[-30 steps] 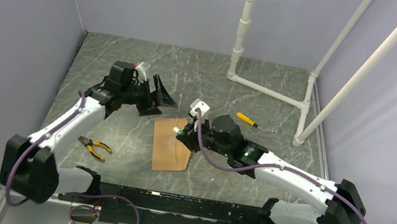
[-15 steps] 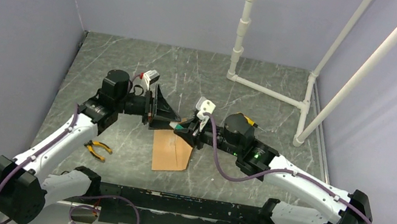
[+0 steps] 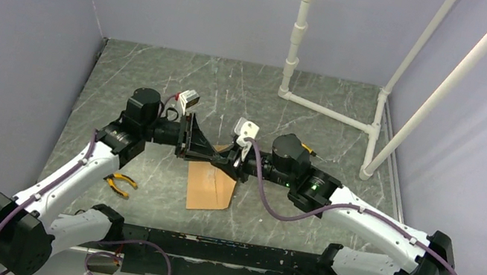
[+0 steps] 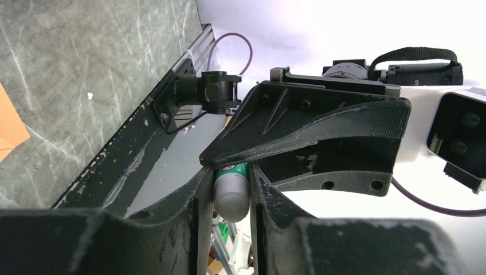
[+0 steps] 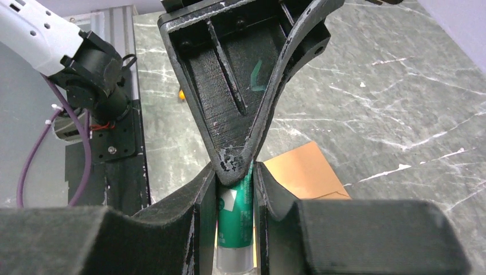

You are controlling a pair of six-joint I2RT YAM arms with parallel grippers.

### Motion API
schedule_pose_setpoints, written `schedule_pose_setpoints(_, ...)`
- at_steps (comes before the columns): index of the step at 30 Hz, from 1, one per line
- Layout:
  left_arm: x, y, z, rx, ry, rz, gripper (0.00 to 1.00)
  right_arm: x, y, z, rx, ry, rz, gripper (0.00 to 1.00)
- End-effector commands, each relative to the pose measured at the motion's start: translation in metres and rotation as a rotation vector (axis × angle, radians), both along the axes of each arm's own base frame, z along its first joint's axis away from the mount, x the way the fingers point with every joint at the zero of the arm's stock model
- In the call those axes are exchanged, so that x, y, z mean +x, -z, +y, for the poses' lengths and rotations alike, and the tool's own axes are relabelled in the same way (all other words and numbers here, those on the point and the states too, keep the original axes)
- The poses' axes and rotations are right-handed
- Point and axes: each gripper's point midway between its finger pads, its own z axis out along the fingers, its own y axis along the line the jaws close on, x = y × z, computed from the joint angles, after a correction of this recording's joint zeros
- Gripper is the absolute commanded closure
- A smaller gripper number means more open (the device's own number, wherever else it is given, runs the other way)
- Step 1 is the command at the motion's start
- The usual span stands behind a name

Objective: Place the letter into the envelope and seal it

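1. Seen from overhead, two robot arms reach in from the near edge of a dark marbled table (image 3: 160,77) and meet tip to tip a little nearer than its middle.
2. The left gripper (image 3: 210,153) comes in from 9 o'clock and the right gripper (image 3: 224,162) from 3 o'clock. Their black fingers touch or nearly touch, raised above the table.
3. Between them is a glue stick (image 5: 235,229), a green-and-white tube with a grey cap.
4. In the left wrist view, the left gripper's fingers are clenched on the grey cap end, one on each side. The right gripper's fingers press against the tube from 2 o'clock.
5. In the right wrist view, the right gripper's fingers are clamped on the green body of the tube. The tip of the left gripper sits on the tube's far end at 12 o'clock.
6. The envelope (image 3: 210,188), brown kraft paper, lies flat on the table just below the meeting point, toward 6 o'clock. Neither gripper touches it, and its far end is hidden under them.
7. The letter cannot be made out as a separate sheet, and it is not possible to tell whether it is inside the envelope.
8. Orange-handled pliers (image 3: 119,182) lie on the table at 9 o'clock from the envelope, well apart from it.
9. A white pipe frame (image 3: 299,34) stands at the far side of the table, at about 1 o'clock.
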Motion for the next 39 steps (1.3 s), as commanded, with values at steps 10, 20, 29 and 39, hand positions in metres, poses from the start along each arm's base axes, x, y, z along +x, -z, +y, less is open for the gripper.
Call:
schedule_pose_setpoints(10,-0.015,-0.024,0.002,-0.048,0.045,-0.063,0.98,0.016,-0.044,0.000,0.103,0.086,-0.017,0.70)
schedule_pose_setpoints(20,-0.026,-0.103,0.004,-0.230,0.044,-0.142,0.98,-0.018,-0.117,-0.026,0.493,0.013,-0.112,0.22)
schedule_pose_setpoints(29,-0.035,-0.138,0.009,-0.331,0.033,-0.134,0.97,-0.044,-0.157,-0.014,0.646,-0.187,-0.341,0.35)
schedule_pose_setpoints(39,-0.042,-0.156,0.013,-0.360,0.029,-0.173,0.98,-0.053,-0.165,-0.008,0.617,-0.259,-0.397,0.64)
